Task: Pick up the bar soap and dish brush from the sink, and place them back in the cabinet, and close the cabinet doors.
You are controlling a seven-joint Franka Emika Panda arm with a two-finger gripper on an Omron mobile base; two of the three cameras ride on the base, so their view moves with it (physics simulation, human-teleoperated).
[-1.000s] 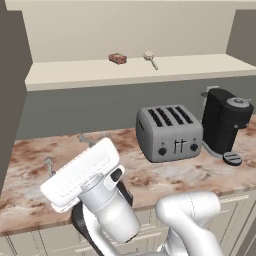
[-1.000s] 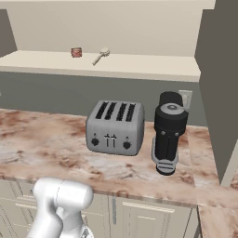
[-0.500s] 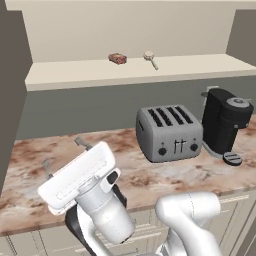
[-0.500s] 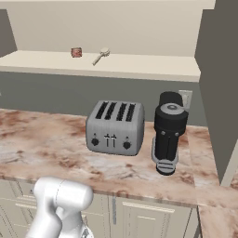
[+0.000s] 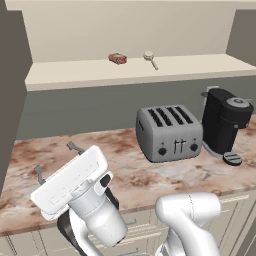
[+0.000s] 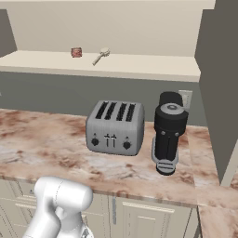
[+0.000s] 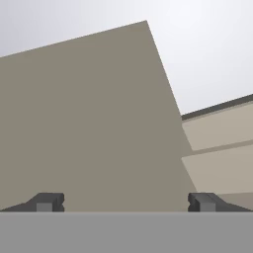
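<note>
The bar soap (image 5: 117, 58) and dish brush (image 5: 149, 58) are both seen parked just beside each other on the cabinet (image 5: 130, 72) shelf, so what's left is probably the cabinet doors (image 7: 89, 123), which look stiff and rigid and are best pushed flat on the panel or caught by an edge. The gripper (image 5: 55, 161) is held wide apart with nothing in it, high over the counter (image 5: 125, 170) at its left end. Plenty of open room is left there, though the toaster (image 5: 169, 132) and coffee machine (image 5: 225, 127) crowd the right.
</note>
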